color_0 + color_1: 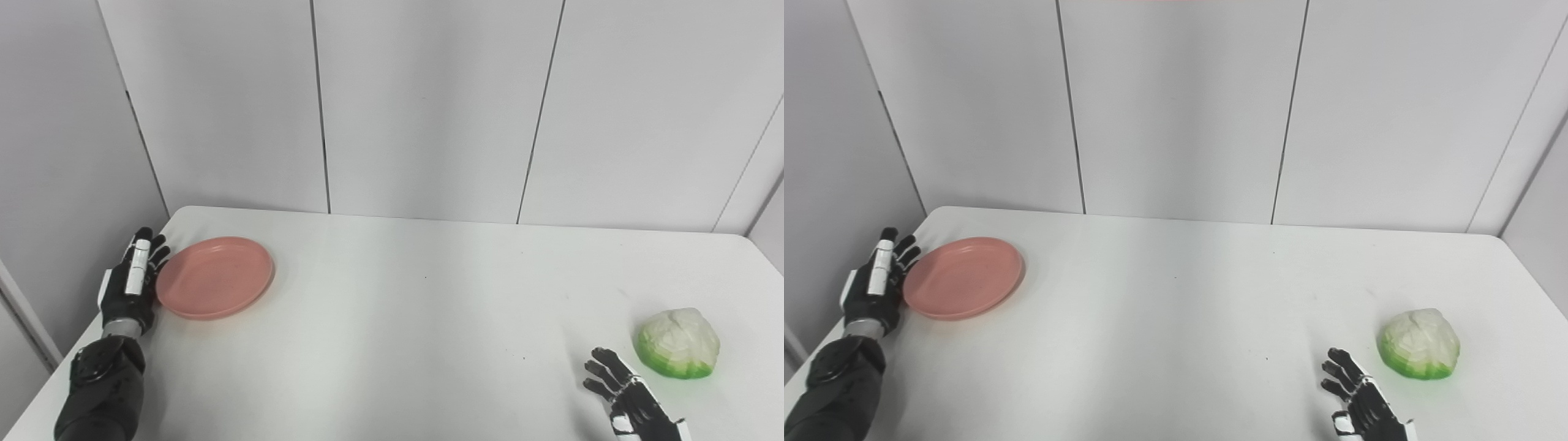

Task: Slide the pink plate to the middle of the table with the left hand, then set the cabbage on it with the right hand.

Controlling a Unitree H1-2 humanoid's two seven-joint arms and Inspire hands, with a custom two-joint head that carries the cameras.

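A pink plate [214, 277] lies on the white table [404, 318] near its far left corner. My left hand [130, 280] stands open with fingers stretched out, its palm side against the plate's left rim. A green and white cabbage [677, 343] sits at the right side of the table. Near the front edge, my right hand [625, 395] is open with fingers spread, a little left of and nearer than the cabbage, apart from it.
Grey wall panels [429, 104] rise right behind the table's far edge and along its left side. The table's left edge runs just beside my left arm [101, 386].
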